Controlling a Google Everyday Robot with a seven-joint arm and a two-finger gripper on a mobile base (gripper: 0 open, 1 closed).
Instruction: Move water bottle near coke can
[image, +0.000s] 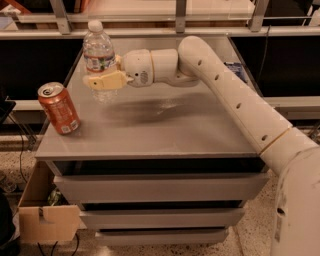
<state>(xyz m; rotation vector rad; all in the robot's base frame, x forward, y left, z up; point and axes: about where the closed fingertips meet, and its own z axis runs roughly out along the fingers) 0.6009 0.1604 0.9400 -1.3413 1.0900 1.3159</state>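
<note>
Gripper (103, 81) clamped on water bottle (99, 55) (upright), near coke can (59, 108).

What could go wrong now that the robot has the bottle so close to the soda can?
1. The gripper clamps the water bottle below its label, so the tall bottle could tilt or slip as it is set down.
2. The coke can stands close to the left edge of the table. A bump from the bottle might knock it over, or even off the side.
</note>
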